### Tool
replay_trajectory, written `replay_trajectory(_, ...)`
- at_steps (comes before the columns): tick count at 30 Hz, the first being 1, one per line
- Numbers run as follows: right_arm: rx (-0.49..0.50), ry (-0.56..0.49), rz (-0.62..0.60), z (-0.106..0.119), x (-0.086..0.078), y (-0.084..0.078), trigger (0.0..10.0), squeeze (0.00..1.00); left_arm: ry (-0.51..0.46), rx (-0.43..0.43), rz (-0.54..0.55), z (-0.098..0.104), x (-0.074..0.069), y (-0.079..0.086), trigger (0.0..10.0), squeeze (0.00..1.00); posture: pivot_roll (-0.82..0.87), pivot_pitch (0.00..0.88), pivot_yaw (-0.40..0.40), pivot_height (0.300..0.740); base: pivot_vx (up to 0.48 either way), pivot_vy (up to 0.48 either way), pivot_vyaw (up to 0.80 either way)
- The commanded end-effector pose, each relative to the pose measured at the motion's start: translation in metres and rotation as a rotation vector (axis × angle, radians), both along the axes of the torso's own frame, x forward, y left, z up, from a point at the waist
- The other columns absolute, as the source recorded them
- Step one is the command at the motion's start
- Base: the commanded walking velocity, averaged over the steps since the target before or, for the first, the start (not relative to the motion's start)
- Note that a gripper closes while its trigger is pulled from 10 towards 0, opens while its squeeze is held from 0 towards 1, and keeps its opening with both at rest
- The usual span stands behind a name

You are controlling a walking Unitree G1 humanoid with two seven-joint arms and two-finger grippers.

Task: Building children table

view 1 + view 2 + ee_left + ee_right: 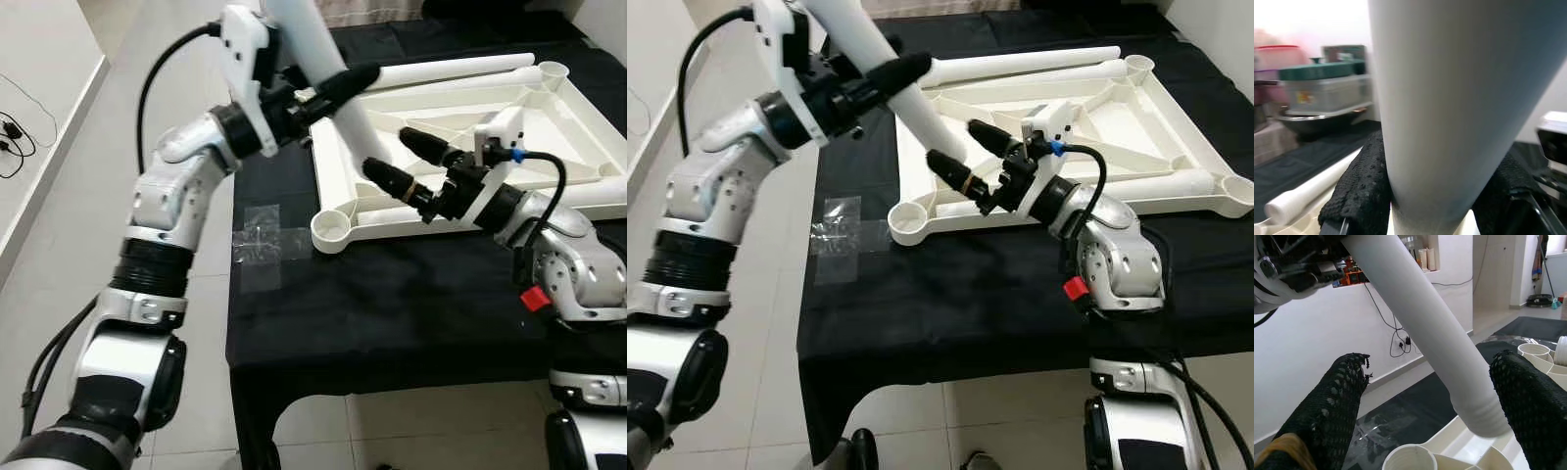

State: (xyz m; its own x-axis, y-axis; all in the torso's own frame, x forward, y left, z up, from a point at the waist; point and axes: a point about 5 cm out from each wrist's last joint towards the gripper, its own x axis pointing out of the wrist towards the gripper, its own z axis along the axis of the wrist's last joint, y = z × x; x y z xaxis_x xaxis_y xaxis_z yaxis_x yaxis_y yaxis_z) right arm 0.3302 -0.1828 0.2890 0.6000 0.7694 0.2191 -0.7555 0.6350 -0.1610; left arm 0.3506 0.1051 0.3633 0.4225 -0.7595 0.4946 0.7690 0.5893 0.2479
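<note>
Overhead, left end effector point(338, 88) grips white leg point(333, 98); right end effector point(407, 162) open over black-draped table point(392, 304).

Two silver arms built of rounded glossy shells with black ribbed joint rings. Left pincer point(328, 90) and right pincer point(407, 162): long black fingers sheathed in perforated mesh. Black cables looping from forearms to wrists. Red tab point(533, 298) on right elbow shell; blue connector point(516, 153) at right wrist.

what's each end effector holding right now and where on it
The left end effector grips the white table leg partway up its shaft. The right end effector is open near the leg's lower end, holding nothing.
</note>
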Motion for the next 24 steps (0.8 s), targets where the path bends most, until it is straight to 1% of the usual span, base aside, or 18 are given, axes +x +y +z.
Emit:
replay_trajectory(1, -0.008, -0.006, 0.017, -0.002, -0.002, -0.001, 10.0, 0.0, -0.013, -0.003, -0.059, 0.007, -0.007, 0.003, 10.0, 0.0, -0.03, 0.231, 0.033, 0.74, 0.0, 0.0, 0.0)
replay_trajectory(2, -0.008, -0.006, 0.017, -0.002, -0.002, -0.001, 10.0, 0.0, -0.013, -0.003, -0.059, 0.007, -0.007, 0.003, 10.0, 0.0, -0.03, 0.231, 0.033, 0.74, 0.0, 0.0, 0.0)
replay_trajectory(4, -0.022, -0.012, 0.001, -0.003, -0.002, -0.005, 10.0, 0.0, 0.014, -0.023, -0.133, 0.011, -0.013, 0.009, 10.0, 0.0, -0.03, 0.228, 0.036, 0.74, 0.0, 0.0, 0.0)
replay_trajectory(6, -0.022, -0.012, 0.001, -0.003, -0.002, -0.005, 10.0, 0.0, 0.014, -0.023, -0.133, 0.011, -0.013, 0.009, 10.0, 0.0, -0.03, 0.228, 0.036, 0.74, 0.0, 0.0, 0.0)
replay_trajectory(7, -0.024, -0.016, -0.007, -0.002, -0.002, -0.007, 10.0, 0.0, 0.022, -0.01, -0.183, 0.013, -0.017, 0.014, 10.0, 0.0, -0.03, 0.224, 0.039, 0.74, 0.0, 0.0, 0.0)
replay_trajectory(8, -0.014, -0.025, -0.007, 0.001, -0.002, -0.008, 10.0, 0.0, 0.038, 0.026, -0.295, 0.012, -0.027, 0.021, 10.0, 0.0, -0.03, 0.221, 0.04, 0.74, 0.0, 0.0, 0.0)
replay_trajectory(9, -0.014, -0.025, -0.007, 0.001, -0.002, -0.008, 10.0, 0.0, 0.038, 0.026, -0.295, 0.012, -0.027, 0.021, 10.0, 0.0, -0.03, 0.221, 0.04, 0.74, 0.0, 0.0, 0.0)
replay_trajectory(11, 0.029, -0.042, 0.037, 0.009, -0.007, -0.006, 10.0, 0.0, 0.069, 0.068, -0.434, 0.011, -0.039, 0.032, 10.0, 0.0, -0.03, 0.22, 0.042, 0.74, 0.0, 0.0, 0.0)
replay_trajectory(12, 0.053, -0.052, 0.072, 0.015, -0.01, -0.005, 10.0, 0.0, 0.072, 0.085, -0.462, 0.011, -0.042, 0.036, 10.0, 0.0, -0.03, 0.219, 0.042, 0.74, 0.0, 0.0, 0.0)
replay_trajectory(13, 0.053, -0.052, 0.072, 0.015, -0.01, -0.005, 10.0, 0.0, 0.072, 0.085, -0.462, 0.011, -0.042, 0.036, 10.0, 0.0, -0.03, 0.219, 0.042, 0.74, 0.0, 0.0, 0.0)
replay_trajectory(14, 0.054, -0.059, 0.138, 0.02, -0.015, -0.003, 10.0, 0.0, 0.07, 0.119, -0.458, 0.011, -0.043, 0.04, 10.0, 0.0, -0.03, 0.218, 0.045, 0.74, 0.0, 0.0, 0.0)
replay_trajectory(16, 0.011, -0.072, 0.253, 0.025, -0.025, 0.001, 10.0, 0.0, 0.066, 0.172, -0.442, 0.011, -0.045, 0.046, 10.0, 0.0, -0.03, 0.218, 0.045, 0.74, 0.0, 0.0, 0.0)
replay_trajectory(19, -0.003, -0.073, 0.277, 0.026, -0.028, 0.002, 10.0, 0.0, 0.066, 0.182, -0.438, 0.011, -0.045, 0.047, 10.0, 0.0, -0.03, 0.218, 0.045, 0.74, 0.0, 0.0, 0.0)
replay_trajectory(20, -0.022, -0.047, 0.329, 0.025, -0.031, 0.008, 10.0, 0.0, 0.059, 0.199, -0.441, 0.011, -0.046, 0.046, 10.0, 0.0, -0.03, 0.217, 0.045, 0.74, 0.0, 0.0, 0.0)
replay_trajectory(21, -0.022, -0.047, 0.329, 0.025, -0.031, 0.008, 10.0, 0.0, 0.059, 0.199, -0.441, 0.011, -0.046, 0.046, 10.0, 0.0, -0.03, 0.217, 0.045, 0.74, 0.0, 0.0, 0.0)
replay_trajectory(22, -0.052, -0.026, 0.387, 0.025, -0.034, 0.016, 10.0, 0.0, 0.054, 0.23, -0.448, 0.009, -0.048, 0.043, 10.0, 0.0, -0.04, 0.213, 0.04, 0.74, 0.0, 0.0, 0.0)
replay_trajectory(23, -0.056, 0.001, 0.445, 0.027, -0.037, 0.024, 10.0, 0.0, 0.044, 0.272, -0.451, 0.006, -0.05, 0.038, 10.0, 0.0, -0.04, 0.211, 0.038, 0.74, 0.0, 0.0, 0.0)
replay_trajectory(24, -0.056, 0.001, 0.445, 0.027, -0.037, 0.024, 10.0, 0.0, 0.044, 0.272, -0.451, 0.006, -0.05, 0.038, 10.0, 0.0, -0.04, 0.211, 0.038, 0.74, 0.0, 0.0, 0.0)
